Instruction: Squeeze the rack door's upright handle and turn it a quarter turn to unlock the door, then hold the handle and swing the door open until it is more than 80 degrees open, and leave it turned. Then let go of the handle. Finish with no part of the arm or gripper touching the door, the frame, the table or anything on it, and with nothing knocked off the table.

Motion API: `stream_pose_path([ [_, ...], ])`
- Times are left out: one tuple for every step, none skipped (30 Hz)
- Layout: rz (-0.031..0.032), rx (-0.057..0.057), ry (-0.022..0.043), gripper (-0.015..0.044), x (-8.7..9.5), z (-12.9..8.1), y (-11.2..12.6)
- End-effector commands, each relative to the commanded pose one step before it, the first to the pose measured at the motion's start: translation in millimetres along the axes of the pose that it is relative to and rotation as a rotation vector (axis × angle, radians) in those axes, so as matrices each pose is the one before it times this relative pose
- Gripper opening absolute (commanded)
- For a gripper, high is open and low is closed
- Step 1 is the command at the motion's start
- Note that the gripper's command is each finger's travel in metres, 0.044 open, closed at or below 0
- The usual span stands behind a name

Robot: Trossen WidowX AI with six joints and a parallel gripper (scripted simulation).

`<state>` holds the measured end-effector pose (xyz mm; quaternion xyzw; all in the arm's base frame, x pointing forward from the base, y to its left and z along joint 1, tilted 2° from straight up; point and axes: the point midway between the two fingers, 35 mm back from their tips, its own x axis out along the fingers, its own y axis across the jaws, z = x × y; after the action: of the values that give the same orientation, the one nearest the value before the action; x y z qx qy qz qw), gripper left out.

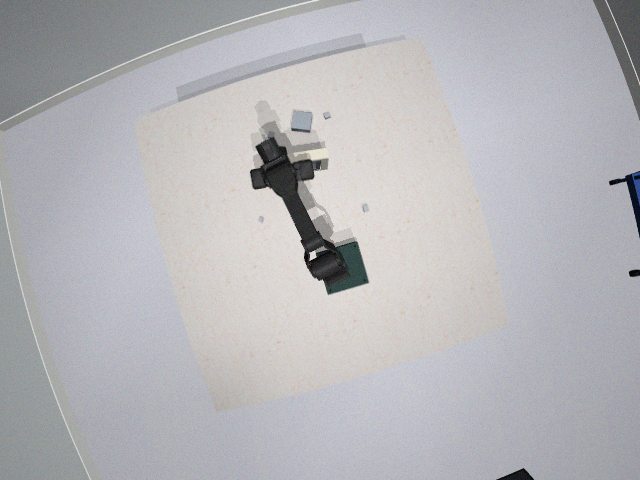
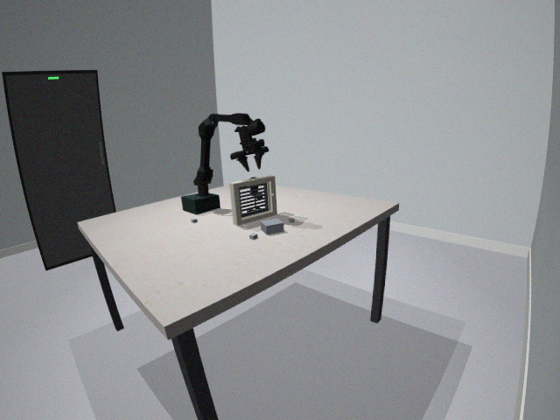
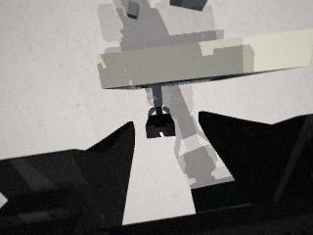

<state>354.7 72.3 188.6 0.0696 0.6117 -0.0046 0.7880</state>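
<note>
The beige rack frame [image 1: 321, 153] [image 2: 234, 203] [image 3: 127, 70] stands upright on the table. The slatted door [image 2: 253, 199] looks closed inside it. The dark handle [image 3: 160, 125] sticks out on the side toward the arm's base, below and between the fingertips in the wrist view. Whether it is turned I cannot tell. My gripper [image 2: 254, 170] [image 3: 166, 120] is open and empty, pointing down above the handle and the frame, touching neither. In the top view the arm hides most of the frame and the handle.
A grey-blue block [image 1: 301, 120] [image 2: 272, 226] lies behind the frame, with small cubes [image 1: 326, 115] [image 2: 253, 236] [image 3: 132, 10] near it. Other small cubes [image 1: 365, 207] [image 1: 261, 219] [image 2: 193, 220] lie between the frame and the green arm base [image 1: 357, 268] [image 2: 194, 204].
</note>
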Motion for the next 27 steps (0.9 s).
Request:
stream_pose_path([
  [-0.02460, 0.0150, 0.11145, 0.0294, 6.99, -7.88, 4.79],
  [-0.00694, 0.0029, 0.02458, 0.0294, 1.19, -1.99, 0.81],
  [-0.00716, 0.0029, 0.02452, 0.0294, 1.16, -1.98, 0.79],
  [-0.00739, 0.0029, 0.02444, 0.0294, 1.12, -1.98, 0.78],
  [-0.00624, 0.0024, 0.02004, 0.0294, 0.90, -1.62, 0.63],
  [-0.00382, 0.0014, 0.01200, 0.0294, 0.53, -0.97, 0.37],
  [-0.00128, 0.0005, 0.00400, 0.0294, 0.18, -0.32, 0.12],
  [0.00000, 0.0000, 0.00000, 0.0294, 0.00, 0.00, 0.00],
  [0.00000, 0.0000, 0.00000, 0.0294, 0.00, 0.00, 0.00],
  [0.00000, 0.0000, 0.00000, 0.0294, 0.00, 0.00, 0.00],
  [0.00000, 0.0000, 0.00000, 0.0294, 0.27, 0.03, 0.01],
  [0.00001, 0.0000, -0.00001, 0.0294, 0.80, 0.10, 0.04],
  [0.00001, 0.0000, -0.00001, 0.0294, 1.33, 0.16, 0.06],
  [0.00001, 0.0000, -0.00002, 0.0294, 1.62, 0.19, 0.07],
  [0.00001, 0.0000, -0.00001, 0.0294, 1.62, 0.18, 0.07],
  [0.00001, 0.0000, -0.00001, 0.0294, 1.63, 0.17, 0.06],
  [0.00001, 0.0000, -0.00001, 0.0294, 1.63, 0.16, 0.06],
  [0.00001, 0.0000, -0.00001, 0.0294, 1.63, 0.15, 0.06],
  [0.00001, 0.0000, -0.00001, 0.0294, 1.63, 0.14, 0.05],
  [0.00001, 0.0000, -0.00001, 0.0294, 1.63, 0.13, 0.05],
  [-0.00011, 0.0012, 0.00001, 0.0294, 1.47, 0.03, -0.04],
  [-0.00011, 0.0012, 0.00001, 0.0294, 1.46, 0.03, -0.04],
  [-0.00009, 0.0010, 0.00001, 0.0294, 1.48, 0.03, -0.03],
  [-0.00008, 0.0008, 0.00001, 0.0294, 1.49, 0.03, -0.02],
  [-0.00008, 0.0008, 0.00001, 0.0294, 1.49, 0.02, -0.02],
  [-0.00008, 0.0008, 0.00001, 0.0294, 1.49, 0.02, -0.03],
  [-0.00007, 0.0008, 0.00001, 0.0294, 1.49, 0.01, -0.03],
])
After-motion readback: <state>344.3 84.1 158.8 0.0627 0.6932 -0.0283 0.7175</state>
